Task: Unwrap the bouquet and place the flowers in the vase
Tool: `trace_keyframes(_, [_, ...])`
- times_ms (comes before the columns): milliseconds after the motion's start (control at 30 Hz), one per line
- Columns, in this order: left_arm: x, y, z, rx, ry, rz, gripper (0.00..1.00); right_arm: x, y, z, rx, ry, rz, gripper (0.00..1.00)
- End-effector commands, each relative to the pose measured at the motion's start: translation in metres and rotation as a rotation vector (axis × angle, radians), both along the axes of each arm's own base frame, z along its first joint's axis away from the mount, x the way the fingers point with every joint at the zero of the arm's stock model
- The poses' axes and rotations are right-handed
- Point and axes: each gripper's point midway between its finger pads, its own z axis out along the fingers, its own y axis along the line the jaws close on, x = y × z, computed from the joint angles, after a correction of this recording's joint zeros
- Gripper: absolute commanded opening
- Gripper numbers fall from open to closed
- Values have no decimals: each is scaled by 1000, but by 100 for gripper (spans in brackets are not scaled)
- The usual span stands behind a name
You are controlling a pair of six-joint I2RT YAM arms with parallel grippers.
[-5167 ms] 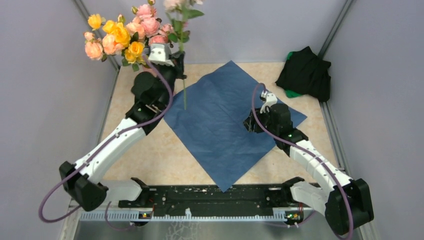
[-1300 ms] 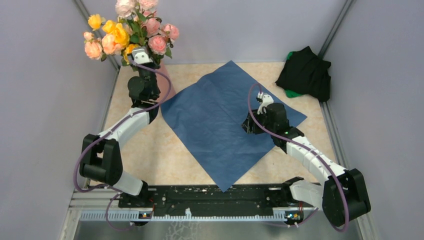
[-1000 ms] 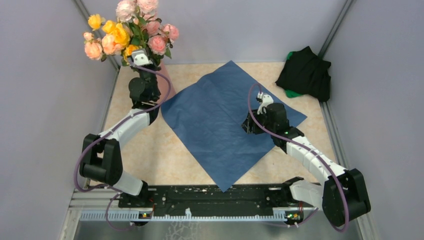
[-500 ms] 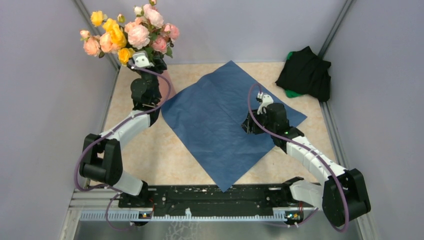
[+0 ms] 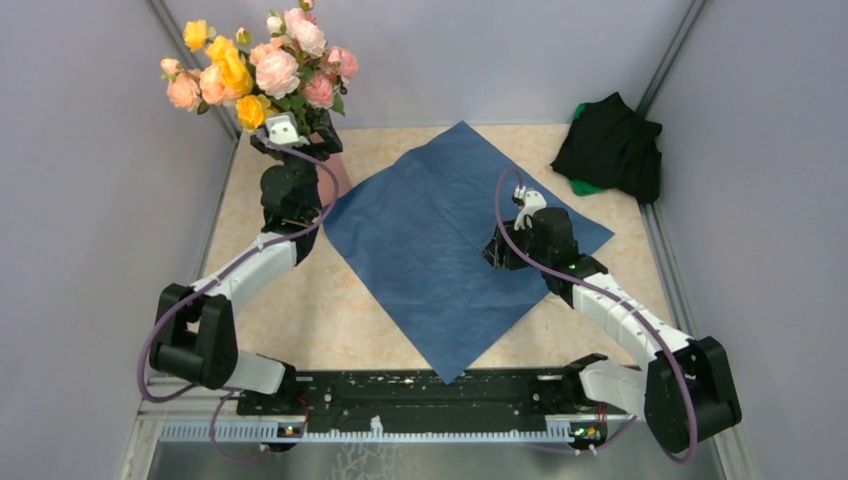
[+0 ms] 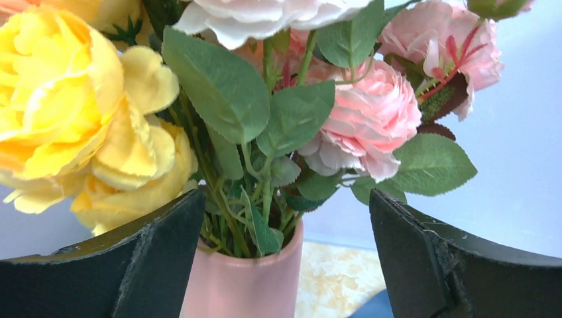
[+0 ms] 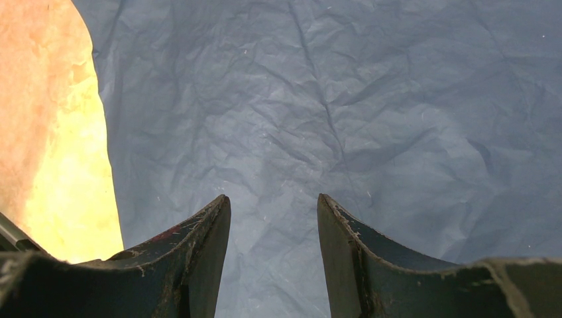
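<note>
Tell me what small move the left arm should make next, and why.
Probably draw the left pincer straight back from the vase. The flowers already stand in it, stems inside its mouth; the pincer is open, gripping nothing; the blue paper lies flat with no stems on it. Only clearing out without snagging leaves seems left.

Matt pink vase (image 6: 242,291), creased blue paper (image 5: 430,240), soft black cloth (image 5: 610,150)
</note>
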Motion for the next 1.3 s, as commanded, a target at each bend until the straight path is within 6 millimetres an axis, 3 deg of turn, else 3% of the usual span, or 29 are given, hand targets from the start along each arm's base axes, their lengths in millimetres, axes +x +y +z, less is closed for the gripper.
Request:
trace_keyframes(0, [-9,-8,-2,-33,16,-53,99,6,7,12,27,-50,21,51])
trace_keyframes(133, [-9,-19,-9,-20,60,-109,99,6,8,11,29,-48,24,51])
trace_keyframes(300, [-15,-52,-14,12,103,-293,99,6,8,12,30,-49,24,51])
trace_keyframes(633, [-49,-111,-35,-56,205,-668,99,6,9,12,36,-48,28,51])
trace_keyframes(1067, [-71,-124,-74,-70,293,-762,99,6,10,11,39,-46,32,51])
trace_keyframes(1267, [-77,-131,-78,-45,302,-802,99,4,10,5,39,-29,31,51])
